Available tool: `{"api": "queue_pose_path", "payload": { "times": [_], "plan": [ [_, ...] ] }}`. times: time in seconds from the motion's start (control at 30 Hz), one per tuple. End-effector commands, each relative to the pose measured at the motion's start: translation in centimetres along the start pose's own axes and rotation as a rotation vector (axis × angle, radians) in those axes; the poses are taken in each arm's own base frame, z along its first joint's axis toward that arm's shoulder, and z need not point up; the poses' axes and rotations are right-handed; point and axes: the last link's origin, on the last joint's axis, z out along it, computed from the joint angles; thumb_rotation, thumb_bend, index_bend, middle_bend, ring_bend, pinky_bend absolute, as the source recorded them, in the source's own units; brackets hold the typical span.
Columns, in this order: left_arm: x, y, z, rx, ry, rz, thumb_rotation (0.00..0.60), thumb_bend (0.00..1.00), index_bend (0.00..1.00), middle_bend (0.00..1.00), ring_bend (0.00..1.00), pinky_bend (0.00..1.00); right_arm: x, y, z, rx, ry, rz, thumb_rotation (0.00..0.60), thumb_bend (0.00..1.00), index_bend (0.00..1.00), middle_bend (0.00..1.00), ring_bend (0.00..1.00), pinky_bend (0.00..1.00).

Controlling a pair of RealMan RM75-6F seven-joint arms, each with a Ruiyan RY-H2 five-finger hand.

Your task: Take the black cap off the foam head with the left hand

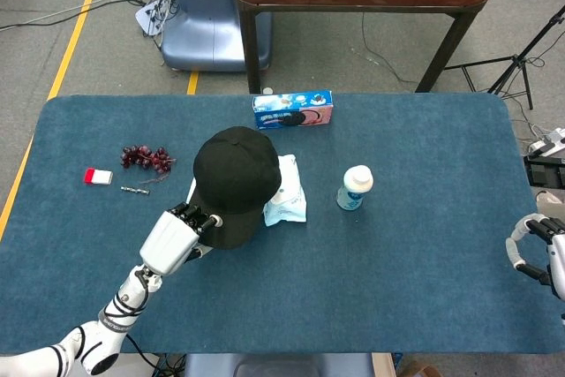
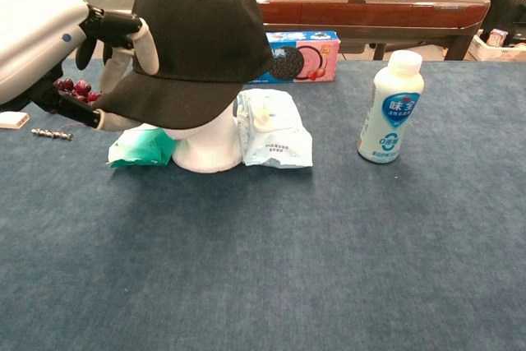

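A black cap (image 1: 235, 184) (image 2: 197, 43) sits on a white foam head (image 2: 204, 145) in the middle of the blue table. My left hand (image 1: 179, 233) (image 2: 49, 51) grips the cap's brim from the left, fingers above it and thumb below. The brim is lifted, and the foam head's lower part shows beneath it. In the head view my right hand (image 1: 538, 249) hangs at the table's right edge, far from the cap, fingers curled and holding nothing.
A white wipes pack (image 2: 275, 129) lies against the foam head's right side and a teal packet (image 2: 140, 145) on its left. A milk bottle (image 2: 390, 107) stands to the right. A cookie box (image 1: 292, 110), grapes (image 1: 146, 158), a screw (image 1: 134, 190) and a red-white eraser (image 1: 97, 177) lie further off.
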Motion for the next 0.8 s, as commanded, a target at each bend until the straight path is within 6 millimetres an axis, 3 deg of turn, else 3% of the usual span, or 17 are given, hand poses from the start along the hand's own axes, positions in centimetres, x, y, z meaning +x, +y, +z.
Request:
{"api": "queue_pose_path", "payload": {
  "times": [0.03, 0.5, 0.8],
  "plan": [
    [0.0, 0.0, 0.2, -0.006, 0.044, -0.013, 0.600, 0.00, 0.47, 0.74, 0.57, 0.64, 0.0, 0.0, 0.0, 0.000, 0.001, 0.001, 0.600, 0.41, 0.60, 0.48, 0.46, 0.64],
    [0.0, -0.6, 0.0, -0.001, 0.113, -0.029, 0.600, 0.01, 0.45, 0.75, 0.58, 0.64, 0.0, 0.0, 0.0, 0.002, -0.002, -0.004, 0.600, 0.41, 0.60, 0.48, 0.46, 0.64],
    [-0.1, -1.0, -0.4, 0.011, 0.101, -0.022, 0.600, 0.23, 0.46, 0.77, 0.60, 0.64, -0.1, 0.0, 0.0, 0.000, -0.003, -0.006, 0.600, 0.41, 0.60, 0.48, 0.46, 0.64]
  ]
}}
